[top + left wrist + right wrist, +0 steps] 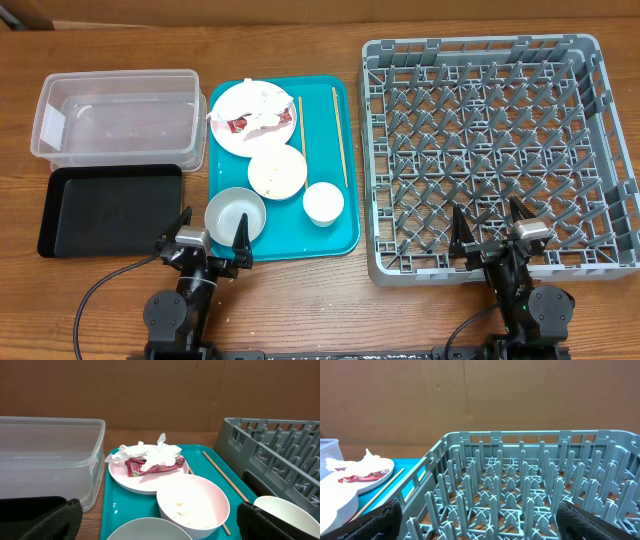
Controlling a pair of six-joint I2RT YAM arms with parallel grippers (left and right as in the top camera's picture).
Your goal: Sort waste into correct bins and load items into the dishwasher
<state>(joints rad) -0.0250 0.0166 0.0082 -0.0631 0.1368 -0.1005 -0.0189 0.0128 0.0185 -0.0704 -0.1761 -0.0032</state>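
Observation:
Crumpled white paper and a red-marked wrapper, the waste (252, 123), lie on the white plate (230, 101) at the back of a teal tray (340, 228). In front of it sits a pale bowl (277, 172) with rice grains (187, 515), then a grey bowl (235, 214) and a small cup (323, 203). Two chopsticks (340, 135) lie on the tray's right side. The clear tub (118, 115) and black tray (110, 208) stand at the left, the grey dish rack (495, 150) at the right. My left gripper (213, 226) is open just before the grey bowl. My right gripper (488, 226) is open over the rack's front edge.
The teal tray sits between the bins and the rack, with narrow strips of wooden table (355, 290) around it. A brown cardboard wall (480, 395) closes off the back. Both arm bases (180, 310) stand at the table's front edge.

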